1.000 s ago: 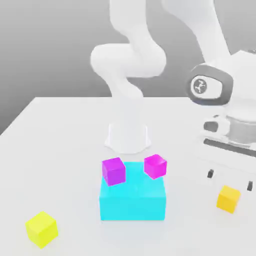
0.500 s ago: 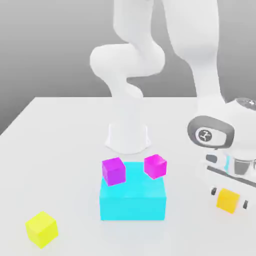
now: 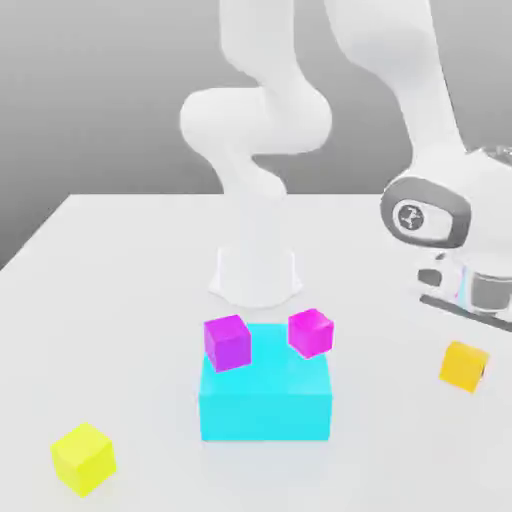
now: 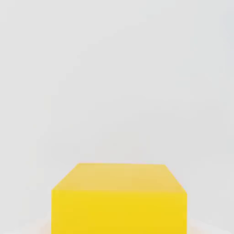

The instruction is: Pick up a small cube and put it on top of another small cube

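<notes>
I've got the gripper (image 3: 478,345) clamped on the small cube (image 3: 464,365), well off to the exterior view's right of the cyan block (image 3: 265,397). I'd lift straight, keep it level, then carry it over a magenta cube (image 3: 310,332). White table (image 3: 120,300), plain grey backdrop.

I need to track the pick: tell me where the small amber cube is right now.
In the exterior view the small amber cube sits at the right edge, just under the end effector, right of the cyan block and its magenta cubes.
</notes>
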Controlling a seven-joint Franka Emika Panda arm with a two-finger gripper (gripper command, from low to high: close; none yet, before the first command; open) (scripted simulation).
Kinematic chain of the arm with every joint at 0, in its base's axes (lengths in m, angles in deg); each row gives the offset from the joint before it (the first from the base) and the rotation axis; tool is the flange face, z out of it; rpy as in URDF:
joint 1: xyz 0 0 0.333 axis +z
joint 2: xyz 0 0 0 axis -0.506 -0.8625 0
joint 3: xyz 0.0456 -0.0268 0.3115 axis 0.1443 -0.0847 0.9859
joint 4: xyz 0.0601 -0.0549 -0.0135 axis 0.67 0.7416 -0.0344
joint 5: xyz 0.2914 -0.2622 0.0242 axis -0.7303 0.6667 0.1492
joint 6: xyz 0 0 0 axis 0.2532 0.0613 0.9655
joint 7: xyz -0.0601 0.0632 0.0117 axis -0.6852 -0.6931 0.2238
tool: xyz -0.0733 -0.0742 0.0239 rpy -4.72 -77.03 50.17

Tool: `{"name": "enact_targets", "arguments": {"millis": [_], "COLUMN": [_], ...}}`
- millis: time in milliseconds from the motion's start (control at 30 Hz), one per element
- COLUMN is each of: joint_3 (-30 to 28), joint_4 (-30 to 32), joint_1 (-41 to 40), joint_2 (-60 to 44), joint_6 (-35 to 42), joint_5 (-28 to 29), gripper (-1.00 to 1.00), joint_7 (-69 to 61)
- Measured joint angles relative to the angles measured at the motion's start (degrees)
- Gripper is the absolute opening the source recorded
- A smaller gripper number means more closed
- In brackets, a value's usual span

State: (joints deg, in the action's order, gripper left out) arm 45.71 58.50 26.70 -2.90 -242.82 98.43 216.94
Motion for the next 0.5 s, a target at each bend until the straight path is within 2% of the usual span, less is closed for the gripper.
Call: {"name": "enact_targets", "arguments": {"millis": [500], "joint_3": [-16.2], "joint_4": [-5.5], "joint_1": [-24.3], "joint_2": [3.4], "joint_6": [6.5], "joint_5": [-11.8], "gripper": [-1.00], "joint_7": [-10.8]}}
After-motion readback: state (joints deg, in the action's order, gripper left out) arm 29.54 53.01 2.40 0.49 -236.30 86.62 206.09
